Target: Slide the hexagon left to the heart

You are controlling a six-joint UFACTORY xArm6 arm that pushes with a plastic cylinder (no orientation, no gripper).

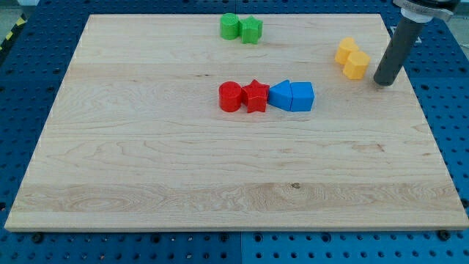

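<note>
The wooden worktop (pixel 146 169) fills most of the view, sitting on a blue perforated base (pixel 447 110). The dark rod (pixel 396 48) comes down at the view's right, near the top, and my tip (pixel 382 82) rests on the wood there; there are no jaws on this rod, so nothing is held.

Just to the view's left of my tip, close but not touching, are two yellow blocks pressed together: one (pixel 346 50) toward the top, the other (pixel 357 64) below and slightly right of it. The lower one is the hexagon and the upper one the heart.

In the middle of the worktop runs a row of four touching blocks: a red cylinder (pixel 230 96), a red star (pixel 255 95), then two blue blocks (pixel 281 95) (pixel 302 96) of unclear shape.

Near the top edge sit a green cylinder (pixel 230 26) and a green star (pixel 251 29), side by side and touching.
</note>
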